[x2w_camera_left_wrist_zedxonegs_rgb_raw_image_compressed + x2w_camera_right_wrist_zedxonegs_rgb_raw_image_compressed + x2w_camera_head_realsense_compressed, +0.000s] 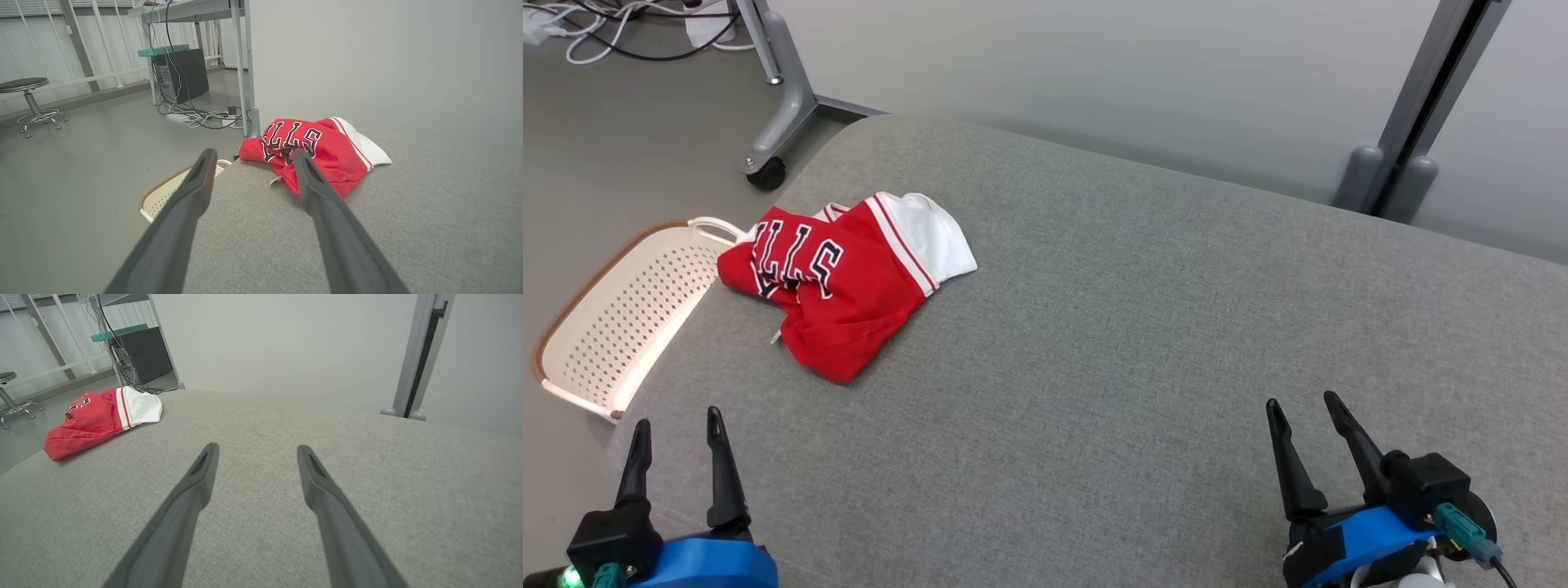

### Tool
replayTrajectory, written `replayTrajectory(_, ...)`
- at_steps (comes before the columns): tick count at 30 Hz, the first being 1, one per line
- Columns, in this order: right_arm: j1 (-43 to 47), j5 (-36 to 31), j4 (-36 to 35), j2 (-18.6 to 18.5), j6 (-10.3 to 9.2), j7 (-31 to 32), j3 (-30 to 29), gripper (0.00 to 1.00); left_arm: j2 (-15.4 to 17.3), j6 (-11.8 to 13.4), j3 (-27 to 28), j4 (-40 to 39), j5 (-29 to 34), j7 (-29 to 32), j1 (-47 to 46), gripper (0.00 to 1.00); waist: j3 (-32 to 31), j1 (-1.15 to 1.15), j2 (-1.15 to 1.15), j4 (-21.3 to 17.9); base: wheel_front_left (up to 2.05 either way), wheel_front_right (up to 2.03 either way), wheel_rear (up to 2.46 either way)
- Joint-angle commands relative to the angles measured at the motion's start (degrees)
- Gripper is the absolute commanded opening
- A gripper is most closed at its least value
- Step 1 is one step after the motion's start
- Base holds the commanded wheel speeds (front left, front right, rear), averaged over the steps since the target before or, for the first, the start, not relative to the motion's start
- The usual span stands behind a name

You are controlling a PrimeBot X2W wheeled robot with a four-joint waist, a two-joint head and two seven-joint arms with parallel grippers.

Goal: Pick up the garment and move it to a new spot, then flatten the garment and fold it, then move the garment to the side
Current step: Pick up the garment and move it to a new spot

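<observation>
Left jaws, right jaws: wide open, empty, as I have not begun pickup; garment [849,294] crumpled at table's [1143,327] left edge.

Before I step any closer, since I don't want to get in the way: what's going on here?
Nothing is being handled yet. A crumpled red and white garment lies near the left edge of the grey padded surface, beside a pale perforated basket that sits off that edge. The robot's left gripper and right gripper are both open and empty at the near side, clear of the garment; the left one is nearer to it.
</observation>
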Motion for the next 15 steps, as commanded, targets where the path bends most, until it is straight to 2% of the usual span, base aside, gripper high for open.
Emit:
replayTrajectory(1, -0.94, -0.46, -0.31, -0.12, 0.01, -0.17, -0.11, 1.00, 0.03, 0.06, 0.46, -0.18, -0.50, -0.16, -0.51, 1.00, 0.15, 0.00, 0.00, 0.08, 0.00, 0.00, 0.00)
replayTrajectory(10, -1.44, -1.39, -0.66, -0.13, 0.01, -0.17, -0.25, 1.00, 0.11, -0.22, 0.86, 0.36, -1.00, -0.16, -2.78, 1.00, 1.34, 0.00, 0.00, -0.76, 0.00, 0.00, 0.00)
replayTrajectory(15, -2.65, -4.08, -1.98, -0.15, 0.01, -0.10, -1.12, 1.00, 2.70, -1.38, 1.83, 2.10, -1.47, -0.16, -8.72, 1.00, 3.71, 0.00, 0.00, -2.67, 0.00, 0.00, 0.00)
